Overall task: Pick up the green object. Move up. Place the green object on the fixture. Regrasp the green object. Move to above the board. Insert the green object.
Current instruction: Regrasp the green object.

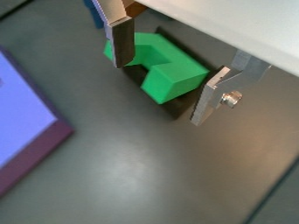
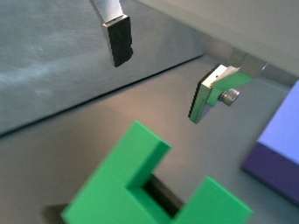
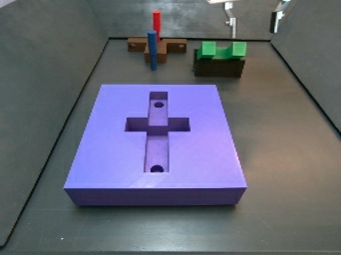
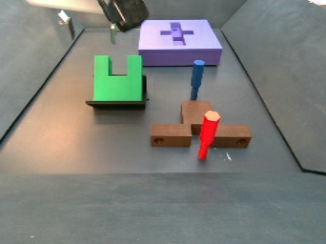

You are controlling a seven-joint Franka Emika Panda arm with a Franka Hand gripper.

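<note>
Two silver fingers (image 1: 121, 39) of the gripper (image 1: 170, 70) stand spread wide on my wrist feeds, and I read the jaws as released with nothing between them. Taking the green object (image 1: 163, 68) as my landmark, the gripper hangs above it and clear of it; in a wrist view the fingers straddle it from higher up without touching.

In both side views I see the green object (image 3: 222, 49) sitting on the fixture (image 3: 221, 67), its notch turned upward, the dark holder showing under it (image 4: 118, 101). In a side view the gripper (image 3: 253, 14) is only just in frame, over the green object at the far end of the counter (image 3: 54, 129).

From the green object, the board (image 3: 160, 139) lies well apart toward the near end in that side view, flat on the counter, with its cross-shaped recess (image 3: 158, 124) and two round holes facing up. Near the green object stands a brown block with a red peg (image 4: 208, 133) and a blue peg (image 4: 197, 80) beside it, both upright.

A corner of the board (image 1: 26, 118) also shows in both wrist views, beside the green object but apart from it.
</note>
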